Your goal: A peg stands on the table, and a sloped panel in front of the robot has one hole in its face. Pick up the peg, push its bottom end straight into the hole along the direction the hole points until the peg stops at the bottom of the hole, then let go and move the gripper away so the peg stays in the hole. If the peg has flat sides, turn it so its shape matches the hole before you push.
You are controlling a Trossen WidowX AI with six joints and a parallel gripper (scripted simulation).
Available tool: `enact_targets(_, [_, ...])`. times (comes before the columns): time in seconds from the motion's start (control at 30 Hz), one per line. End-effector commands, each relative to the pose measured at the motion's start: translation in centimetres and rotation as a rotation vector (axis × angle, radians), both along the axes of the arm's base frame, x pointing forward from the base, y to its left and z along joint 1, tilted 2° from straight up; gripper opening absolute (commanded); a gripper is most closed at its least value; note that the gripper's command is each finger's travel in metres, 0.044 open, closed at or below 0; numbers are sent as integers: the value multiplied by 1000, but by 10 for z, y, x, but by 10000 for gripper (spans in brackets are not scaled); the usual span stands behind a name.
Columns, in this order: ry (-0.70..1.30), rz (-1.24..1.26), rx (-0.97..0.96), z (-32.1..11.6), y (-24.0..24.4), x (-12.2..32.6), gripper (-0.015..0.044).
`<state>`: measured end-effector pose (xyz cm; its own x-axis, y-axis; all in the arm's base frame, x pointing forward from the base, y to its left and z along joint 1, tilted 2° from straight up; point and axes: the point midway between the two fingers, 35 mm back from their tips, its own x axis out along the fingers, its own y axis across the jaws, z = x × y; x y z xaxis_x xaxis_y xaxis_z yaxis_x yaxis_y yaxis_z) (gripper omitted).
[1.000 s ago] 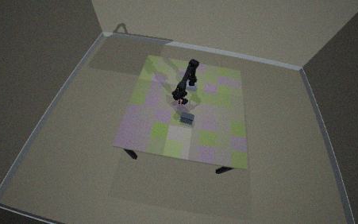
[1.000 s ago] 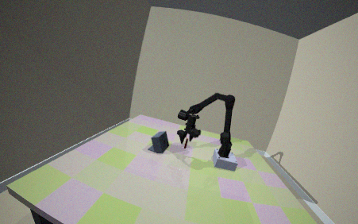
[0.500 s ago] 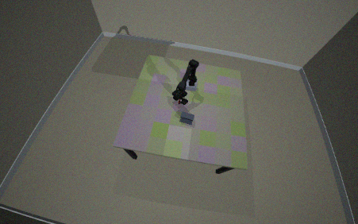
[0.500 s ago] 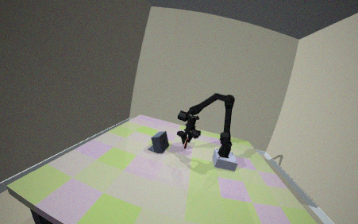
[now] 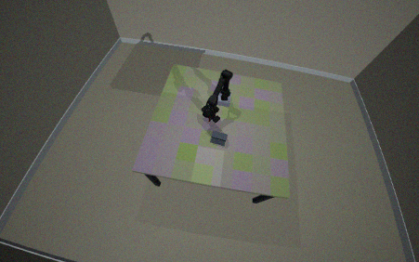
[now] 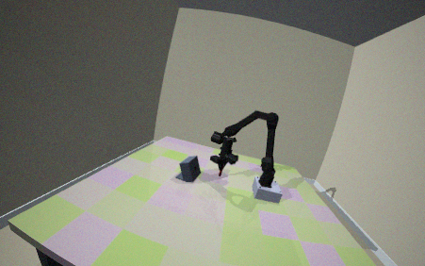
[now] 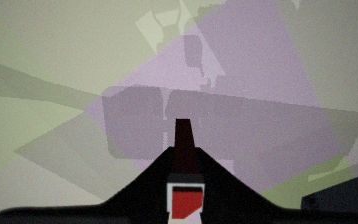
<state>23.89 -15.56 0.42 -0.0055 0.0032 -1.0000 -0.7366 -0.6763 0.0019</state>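
Desk (image 5: pixel 255 132) (image 6: pixel 188 226): matte patchwork, lilac, lime, beige. Block (image 5: pixel 218 137) (image 6: pixel 190 169) (image 7: pixel 347 197): slate-grey, sloped, well clear of the peg. Tool (image 5: pixel 210 119) (image 6: pixel 220 169) (image 7: pixel 183 153): black tapered fingers, clenched on the peg. Peg (image 6: pixel 220 173) (image 7: pixel 187 204): slim, red, pale-rimmed squarish top, upright by the desk surface. Lift straight, no twist; then match flats to hole, tilt to its axis.

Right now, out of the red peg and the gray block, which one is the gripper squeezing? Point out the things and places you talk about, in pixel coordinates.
The red peg (image 6: pixel 220 174) (image 7: pixel 187 204): the gripper (image 5: pixel 213 121) (image 6: pixel 220 171) (image 7: pixel 183 153) pinches it, while the gray block (image 5: pixel 218 137) (image 6: pixel 189 169) stands apart.
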Motion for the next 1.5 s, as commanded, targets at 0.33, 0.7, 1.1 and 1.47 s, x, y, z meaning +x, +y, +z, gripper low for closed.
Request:
enact_targets(0.33, [0, 1, 2, 24, -2, 2, 0])
enact_targets(0.7, [2, 2, 7, 74, -2, 1, 0])
enact_targets(1.1, [-6, -39, -8, 79, 0, 0, 0])
enact_targets(1.47, [-28, -124, -37, 76, 4, 3, 0])
